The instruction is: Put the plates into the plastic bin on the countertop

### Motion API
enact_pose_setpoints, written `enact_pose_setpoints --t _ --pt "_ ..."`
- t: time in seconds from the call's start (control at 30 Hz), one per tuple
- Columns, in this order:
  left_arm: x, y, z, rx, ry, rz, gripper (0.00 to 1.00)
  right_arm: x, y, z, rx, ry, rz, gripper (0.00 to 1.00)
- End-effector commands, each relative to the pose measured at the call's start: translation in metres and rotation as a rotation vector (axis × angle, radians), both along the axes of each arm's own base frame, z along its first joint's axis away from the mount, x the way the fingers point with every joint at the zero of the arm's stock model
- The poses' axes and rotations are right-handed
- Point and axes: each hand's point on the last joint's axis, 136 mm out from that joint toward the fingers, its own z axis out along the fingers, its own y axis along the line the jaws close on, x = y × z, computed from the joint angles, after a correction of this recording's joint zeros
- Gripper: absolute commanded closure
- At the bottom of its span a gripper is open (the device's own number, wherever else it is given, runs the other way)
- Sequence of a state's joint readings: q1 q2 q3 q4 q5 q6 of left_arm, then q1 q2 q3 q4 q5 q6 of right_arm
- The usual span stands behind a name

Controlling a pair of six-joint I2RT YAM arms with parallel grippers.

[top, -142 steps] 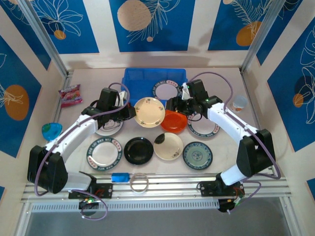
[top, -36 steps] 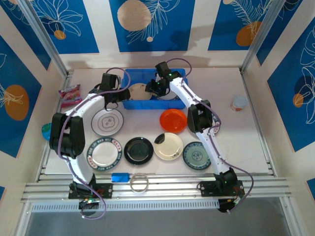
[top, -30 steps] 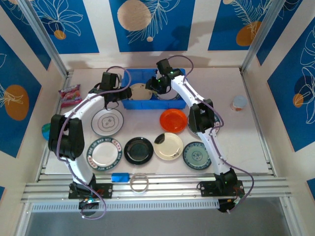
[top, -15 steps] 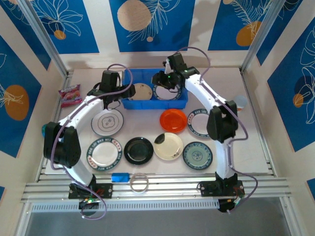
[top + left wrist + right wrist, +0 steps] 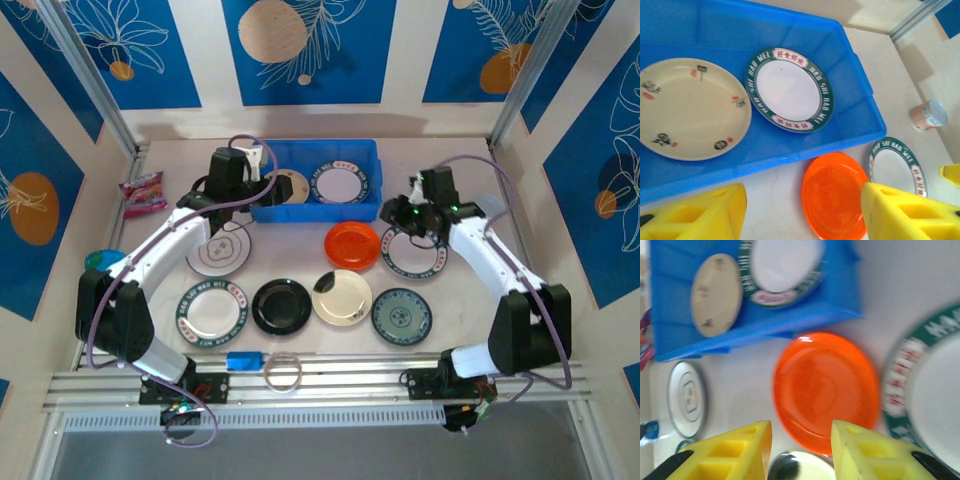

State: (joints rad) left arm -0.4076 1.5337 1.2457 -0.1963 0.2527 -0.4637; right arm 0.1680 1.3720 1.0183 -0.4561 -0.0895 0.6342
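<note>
Just ahead of right tool (image 5: 801, 432), orange plate (image 5: 825, 387).

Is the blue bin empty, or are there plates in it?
The bin is not empty: two plates lie flat inside, side by side, a cream plate and a green-rimmed white plate.

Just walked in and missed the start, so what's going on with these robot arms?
Plates are being moved into the blue bin, which holds a cream plate and a green-rimmed plate. The left gripper hovers open by the bin. The right gripper, partly closed and empty, is near the orange plate. Seven lie on the countertop.
</note>
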Motion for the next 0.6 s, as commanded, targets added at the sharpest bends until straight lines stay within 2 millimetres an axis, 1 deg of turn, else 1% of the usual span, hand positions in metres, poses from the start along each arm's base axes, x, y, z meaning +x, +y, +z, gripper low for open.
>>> enact_pose_setpoints --t 0.0,0.1,0.27,0.4,0.57 --pt "-0.003 -0.018 -0.002 -0.076 0.016 -0.054 0.38 -0.026 -0.029 -0.014 0.006 0.043 -0.072 0.63" --pt "-0.001 -0.022 -0.006 -0.087 0.024 -0.056 0.38 -0.05 -0.053 -0.031 0.02 0.094 -0.151 0.63" --pt "0.002 -0.028 -0.011 -0.085 0.036 -0.062 0.38 -0.082 -0.082 -0.056 0.035 0.19 -0.293 0.62" --pt "0.005 -0.03 -0.013 -0.074 0.041 -0.071 0.38 -0.099 -0.094 -0.076 0.07 0.256 -0.377 0.58" --pt "0.008 -0.032 -0.016 -0.066 0.044 -0.076 0.38 -0.107 -0.1 -0.087 0.088 0.283 -0.422 0.57"
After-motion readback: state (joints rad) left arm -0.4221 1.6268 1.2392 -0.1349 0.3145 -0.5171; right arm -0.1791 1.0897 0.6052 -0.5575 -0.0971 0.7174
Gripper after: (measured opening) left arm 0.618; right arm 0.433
